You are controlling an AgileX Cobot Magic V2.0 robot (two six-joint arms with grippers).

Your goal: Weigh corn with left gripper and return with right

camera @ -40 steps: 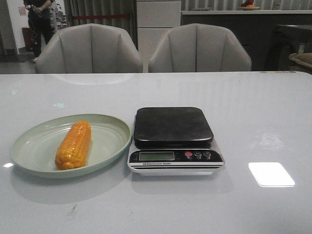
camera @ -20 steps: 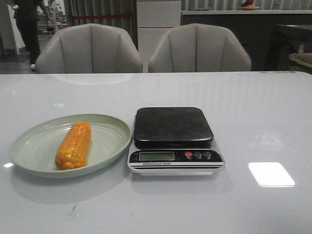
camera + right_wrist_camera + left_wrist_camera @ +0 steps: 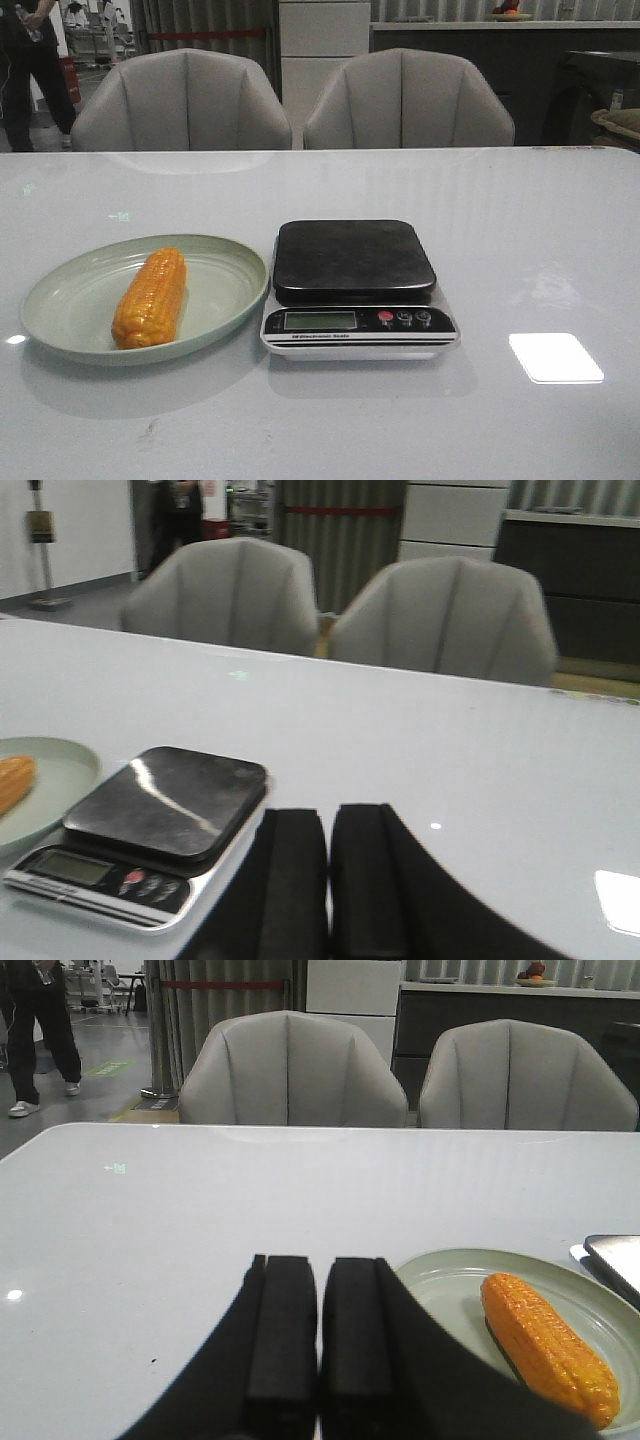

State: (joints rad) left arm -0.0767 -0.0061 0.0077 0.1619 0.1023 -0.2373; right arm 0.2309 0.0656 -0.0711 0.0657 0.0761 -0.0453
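An orange-yellow corn cob (image 3: pixel 150 297) lies lengthwise on a pale green plate (image 3: pixel 60 310) at the left of the white table. A black-topped kitchen scale (image 3: pixel 354 260) stands just right of the plate, its top bare. Neither gripper shows in the front view. In the left wrist view my left gripper (image 3: pixel 319 1265) is shut and empty, near the plate's (image 3: pixel 450 1270) rim, with the corn (image 3: pixel 548 1346) beside it. In the right wrist view my right gripper (image 3: pixel 328 815) is shut and empty, beside the scale (image 3: pixel 165 795); the corn's tip (image 3: pixel 14 780) shows at the edge.
Two grey chairs (image 3: pixel 185 100) (image 3: pixel 408 98) stand behind the table's far edge. A person (image 3: pixel 25 60) stands in the far left background. A bright light patch (image 3: pixel 555 357) lies on the table right of the scale.
Corn, plate and scale have not moved. The person in the far background has shifted to the left.
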